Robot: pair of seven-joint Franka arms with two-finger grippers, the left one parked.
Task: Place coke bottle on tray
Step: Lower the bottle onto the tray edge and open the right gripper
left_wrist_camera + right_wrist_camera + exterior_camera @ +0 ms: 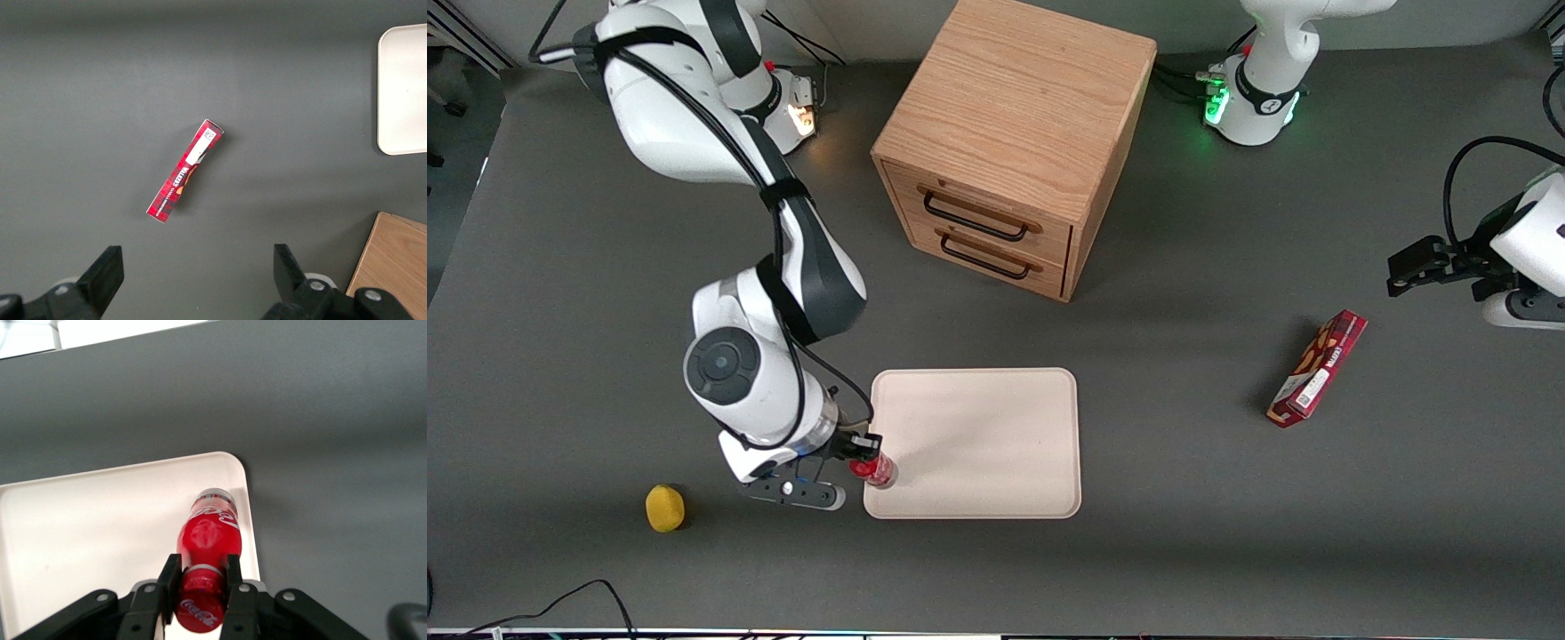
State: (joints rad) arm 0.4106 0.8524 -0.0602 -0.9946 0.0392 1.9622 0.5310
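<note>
Your bottle [205, 550] is clamped by its cap between the jaws of the gripper [200, 587]. It hangs over the tray [87, 533], just inside the corner nearest the front camera at the working arm's end. In the front view the bottle [874, 469] overlaps that same corner of the tray [978, 444]. Whether its clear base touches the tray you cannot tell.

By my reading you are most of the way through: the pick and the carry are done, and what is left is to set the bottle down, part the jaws and lift clear. It sits close to the rim, so a little more travel toward the tray's middle would be safer before release.

The tray holds nothing else. On the tabletop [1183, 551] around it stand a cabinet [1014, 142] with both drawers closed, a snack box [1318, 368] and a small yellow object [665, 508].
</note>
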